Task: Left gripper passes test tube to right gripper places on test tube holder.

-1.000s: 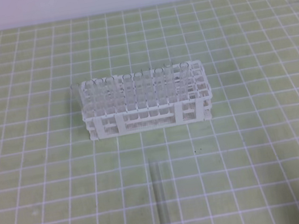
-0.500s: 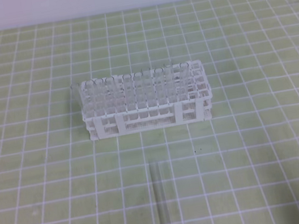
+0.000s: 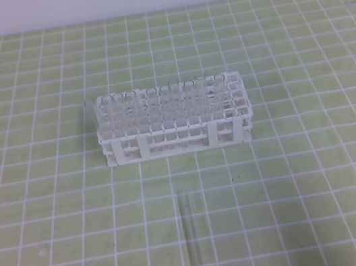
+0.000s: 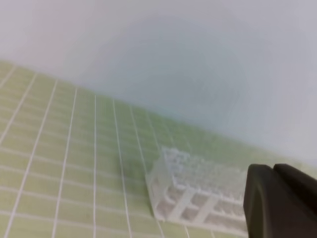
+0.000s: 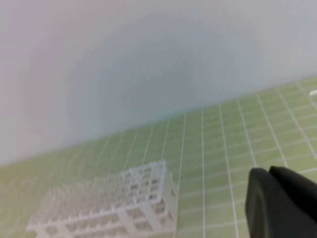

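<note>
Tube: laid flat on the mat, in front of the rack, apart from it.
Long axis: run toward and away from the rack.
Left gripper: only a dark edge is seen; jaw state cannot be told.
Right gripper: likewise.
Nearer arm: cannot be told.
</note>
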